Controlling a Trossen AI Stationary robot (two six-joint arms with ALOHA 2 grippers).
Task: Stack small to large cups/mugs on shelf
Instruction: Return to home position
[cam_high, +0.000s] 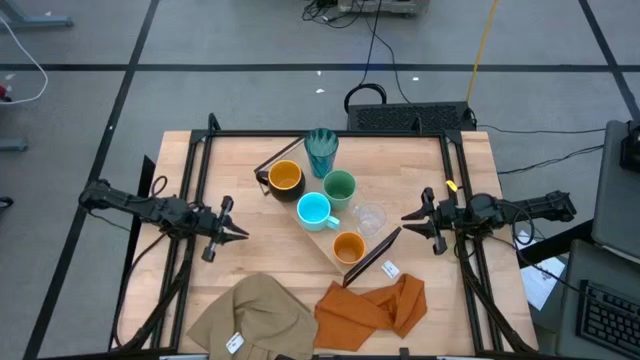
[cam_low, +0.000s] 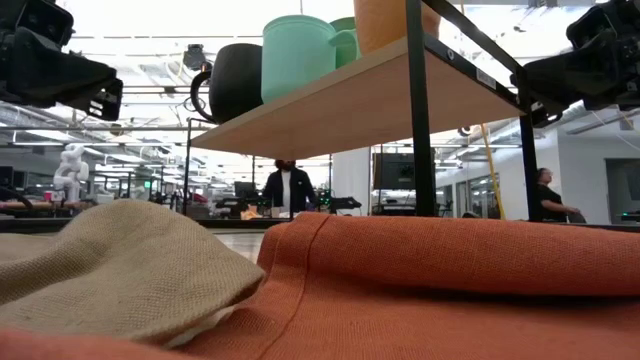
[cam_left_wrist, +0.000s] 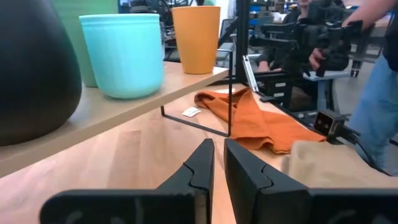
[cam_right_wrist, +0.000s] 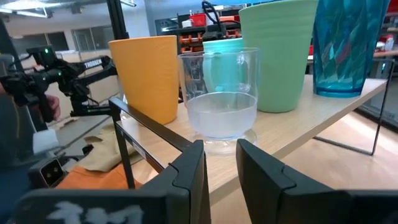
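six cups (cam_high: 314, 209) on one shelf (cam_high: 322, 240); two cloths (cam_high: 375, 305); left claw (cam_high: 243, 235), right claw (cam_high: 405, 218)

Six cups (cam_high: 314, 209) on shelf (cam_high: 325, 240); shelf, tan cloth (cam_high: 255, 315), orange cloth (cam_high: 375, 305) on table (cam_high: 255, 250).

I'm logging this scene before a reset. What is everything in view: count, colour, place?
shelf: one, light wood, diagonal on the table
tan cloth: one, tan, table edge
orange cloth: one, orange, beside it
teal cup: one, ribbed teal, shelf end farthest from the cloths
dark mug: one, black, orange inside, beside teal cup
green cup: one, green, mid-shelf
light-blue mug: one, light blue, mid-shelf
orange cup: one, orange, shelf end nearest the cloths
tumbler: one, clear, beside the orange cup
people: at least two, dark tops, room behind
left end effector: one, black, left of shelf, shut
right end effector: one, black, right of shelf, open
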